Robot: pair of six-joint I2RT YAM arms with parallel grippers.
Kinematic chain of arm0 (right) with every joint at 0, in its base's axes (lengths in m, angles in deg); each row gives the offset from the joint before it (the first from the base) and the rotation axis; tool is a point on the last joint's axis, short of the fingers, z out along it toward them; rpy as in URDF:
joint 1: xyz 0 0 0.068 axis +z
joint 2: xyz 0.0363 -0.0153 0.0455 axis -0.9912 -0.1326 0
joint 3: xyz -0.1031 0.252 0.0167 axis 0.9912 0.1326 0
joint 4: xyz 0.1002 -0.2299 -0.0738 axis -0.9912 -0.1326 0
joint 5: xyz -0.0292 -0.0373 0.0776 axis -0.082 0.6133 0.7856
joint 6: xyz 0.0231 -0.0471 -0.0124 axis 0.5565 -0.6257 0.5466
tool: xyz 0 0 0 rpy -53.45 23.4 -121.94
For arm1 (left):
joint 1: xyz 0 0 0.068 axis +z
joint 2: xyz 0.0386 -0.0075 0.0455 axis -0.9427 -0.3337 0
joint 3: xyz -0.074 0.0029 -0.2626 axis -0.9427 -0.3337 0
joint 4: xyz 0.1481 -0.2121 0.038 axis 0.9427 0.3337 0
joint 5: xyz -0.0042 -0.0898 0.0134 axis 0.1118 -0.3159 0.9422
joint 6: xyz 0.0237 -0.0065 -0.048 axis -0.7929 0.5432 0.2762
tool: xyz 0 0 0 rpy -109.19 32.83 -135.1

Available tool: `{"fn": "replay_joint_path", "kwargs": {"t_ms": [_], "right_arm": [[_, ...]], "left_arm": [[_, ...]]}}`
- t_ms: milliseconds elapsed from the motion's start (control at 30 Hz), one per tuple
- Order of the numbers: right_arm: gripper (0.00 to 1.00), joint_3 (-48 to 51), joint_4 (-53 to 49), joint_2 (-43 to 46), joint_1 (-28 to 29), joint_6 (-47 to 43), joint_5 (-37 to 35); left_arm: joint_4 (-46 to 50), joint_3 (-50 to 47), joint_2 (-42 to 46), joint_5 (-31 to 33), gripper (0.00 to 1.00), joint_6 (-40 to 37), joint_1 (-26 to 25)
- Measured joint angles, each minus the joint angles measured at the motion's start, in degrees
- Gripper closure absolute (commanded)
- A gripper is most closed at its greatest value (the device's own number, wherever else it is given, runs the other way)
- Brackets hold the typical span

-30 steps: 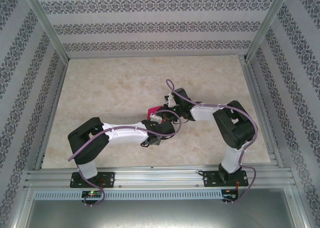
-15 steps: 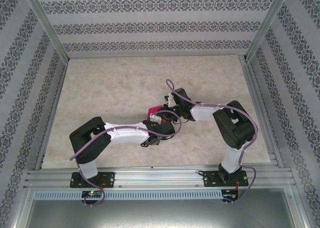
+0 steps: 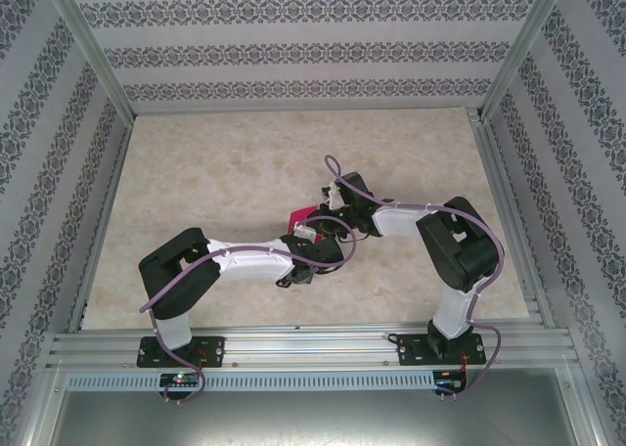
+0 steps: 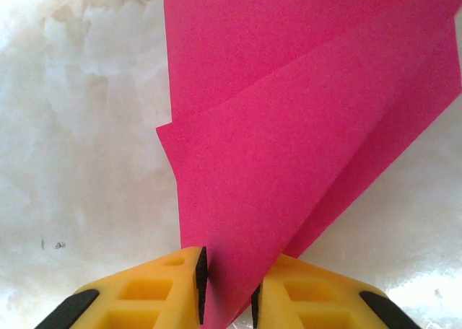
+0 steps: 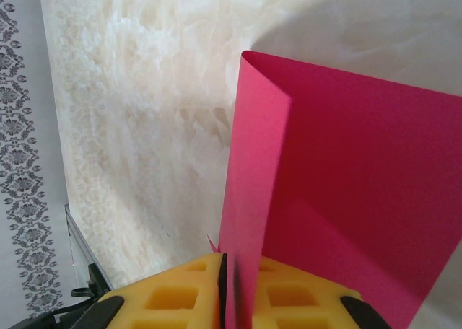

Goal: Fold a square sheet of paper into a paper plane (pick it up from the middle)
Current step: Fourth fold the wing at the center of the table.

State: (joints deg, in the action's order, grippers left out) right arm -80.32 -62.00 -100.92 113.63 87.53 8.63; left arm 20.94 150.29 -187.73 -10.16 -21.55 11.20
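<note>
The thin sheet of paper (image 4: 303, 112) looks light and floppy, best held near its fold, where the right gripper (image 5: 232, 289) pinches it; whether the left gripper (image 4: 228, 289) clamps it I cannot tell.

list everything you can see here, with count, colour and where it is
pink paper: one, magenta, partly folded, mid-table between the two wrists
table: one, cream marbled, under the arms
walls: three, white with grey patterned bands, left, back and right of the table
frame rails: several, silver, near edge and corners
cables: two, purple, looped along each arm
arms: two, white and black, bases at the near edge, meeting at the paper
left fingers: two, yellow with black pads, paper between them
right fingers: two, yellow with black pads, pinched on a paper edge
</note>
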Motion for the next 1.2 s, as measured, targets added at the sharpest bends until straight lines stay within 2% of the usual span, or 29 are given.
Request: {"fn": "replay_joint_path", "kwargs": {"t_ms": [333,567,667,933,1200], "right_arm": [[0.83,0.0,0.0,0.0,0.0,0.2,0.0],[0.71,0.2,-0.5,0.5,-0.4,0.1,-0.2],[0.65,1.6,-1.6,3.5,-1.0,0.0,-0.7],[0.61,5.0,-5.1,15.0,-3.3,-1.6,-3.1],[0.67,10.0,-4.7,19.2,-3.1,-1.0,-4.4]], "left_arm": [[0.0,0.0,-0.2,0.0,0.87,0.0,0.0],[-0.3,-0.1,-0.2,-0.7,0.91,-0.2,0.1],[-3.1,-2.1,1.0,-2.8,0.92,-0.7,0.5],[-12.5,-9.7,9.9,-14.6,0.92,-5.1,5.7],[-24.3,-17.9,14.2,-30.2,0.91,-6.8,14.5]]}}
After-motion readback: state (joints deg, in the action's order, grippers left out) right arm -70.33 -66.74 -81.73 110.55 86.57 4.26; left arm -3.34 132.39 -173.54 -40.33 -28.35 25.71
